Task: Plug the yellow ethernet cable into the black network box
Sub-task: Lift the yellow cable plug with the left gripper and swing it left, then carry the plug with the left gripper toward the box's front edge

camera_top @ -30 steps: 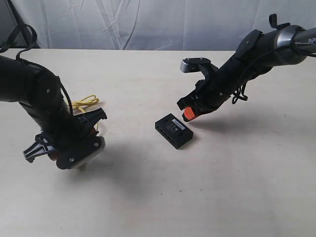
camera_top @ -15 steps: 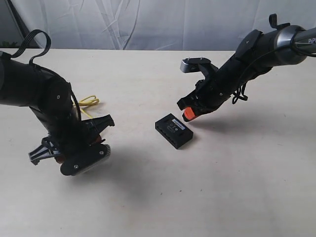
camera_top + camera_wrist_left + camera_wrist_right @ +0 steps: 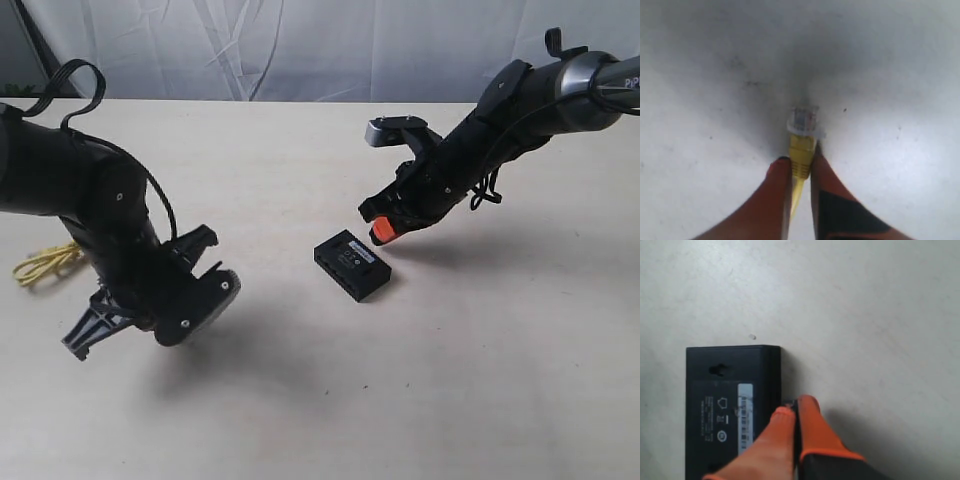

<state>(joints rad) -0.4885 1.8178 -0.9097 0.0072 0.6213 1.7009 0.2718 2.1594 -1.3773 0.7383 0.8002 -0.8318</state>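
1. The table (image 3: 470,380) was a pale beige surface with a matte, lightly scuffed top.
2. The black network box (image 3: 352,264) lay flat near its middle, printed label facing up.
3. Loops of the yellow ethernet cable (image 3: 45,264) rested at the far left, well apart from the box.

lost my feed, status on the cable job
Left hand shut on cable just behind its plug. Right hand shut, empty, beside box. Not plugged in; nothing between plug and box.
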